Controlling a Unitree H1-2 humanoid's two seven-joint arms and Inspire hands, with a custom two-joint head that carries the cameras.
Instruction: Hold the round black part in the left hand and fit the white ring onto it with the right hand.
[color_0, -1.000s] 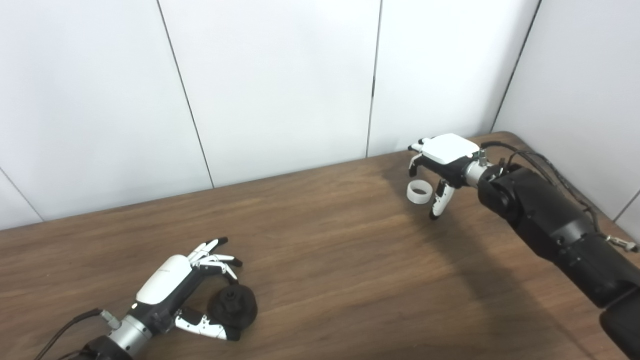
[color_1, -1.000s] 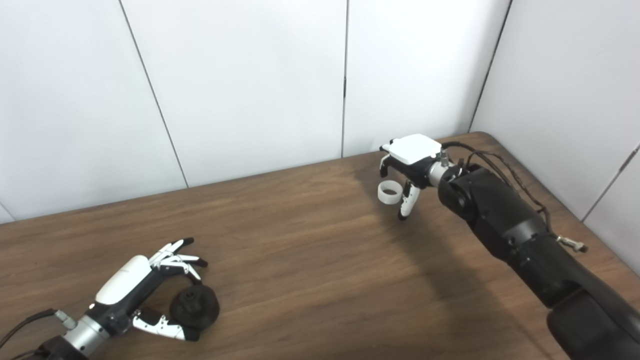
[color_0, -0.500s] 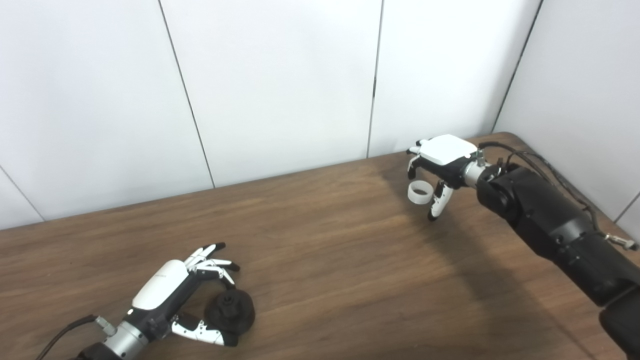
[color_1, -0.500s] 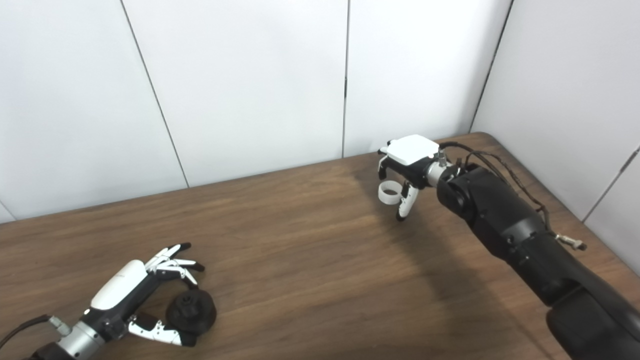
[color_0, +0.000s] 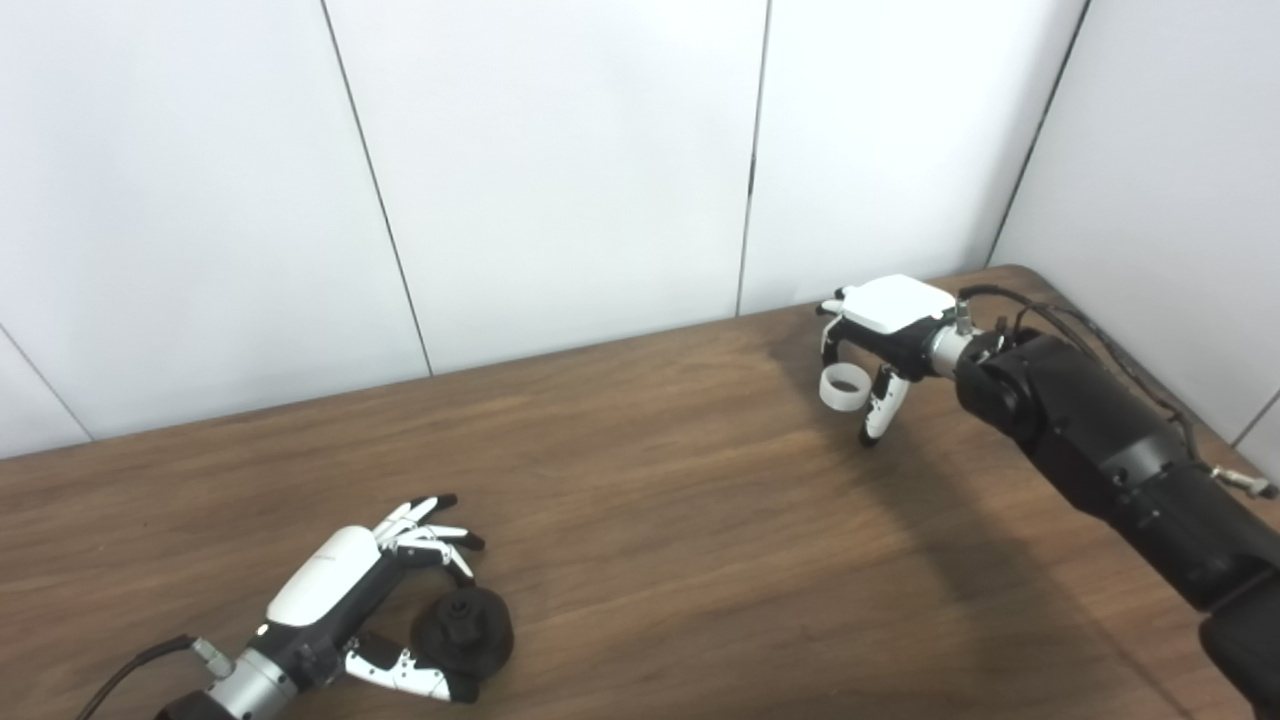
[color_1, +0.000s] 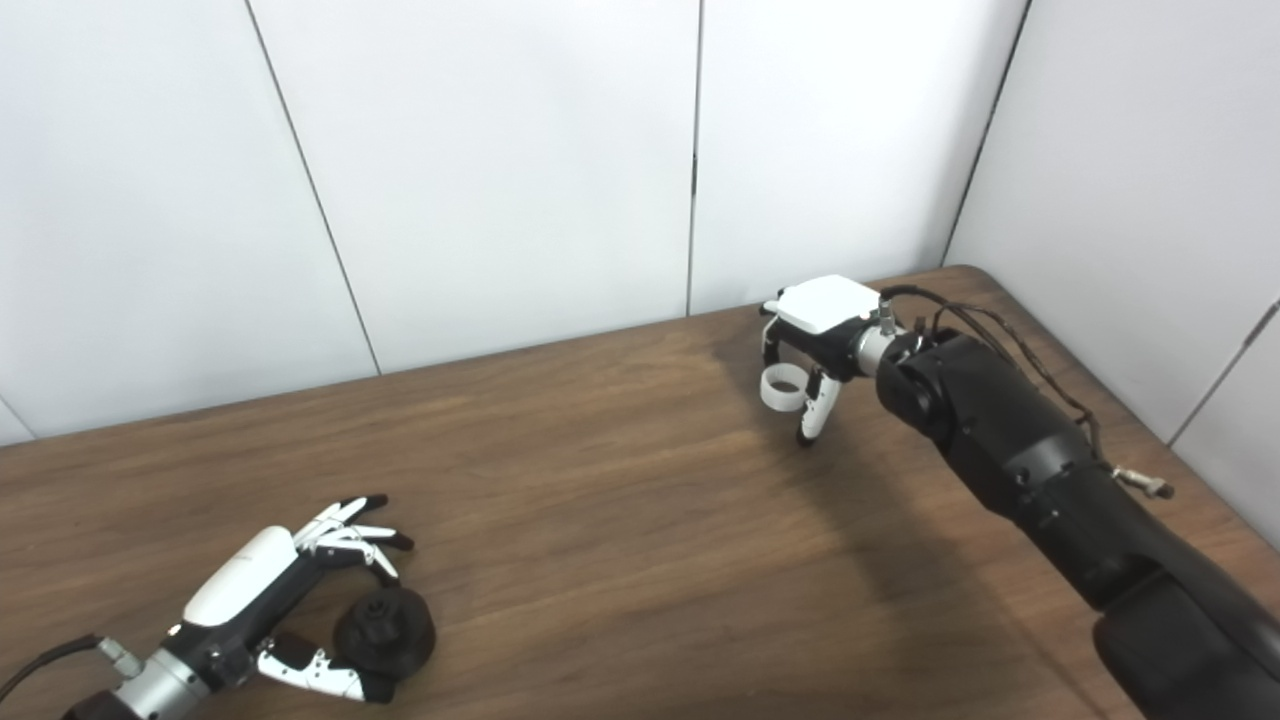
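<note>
Table: I see dark wood grain on the table.
Black part: round, matte black part with a raised hub, on its near left.
Left hand: left hand cupped round it, whether gripping I cannot tell.
White ring: smooth white ring, short band, at its far right.
Right hand: right hand above the ring, fingers spread either side; contact unclear.

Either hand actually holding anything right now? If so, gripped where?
Unclear for both. Right hand brackets the white ring, left hand cups the round black part at its rim; both seem to rest on the table.

Black arms, exposed cables, white-backed left hand and right hand, black-tipped fingers.
</note>
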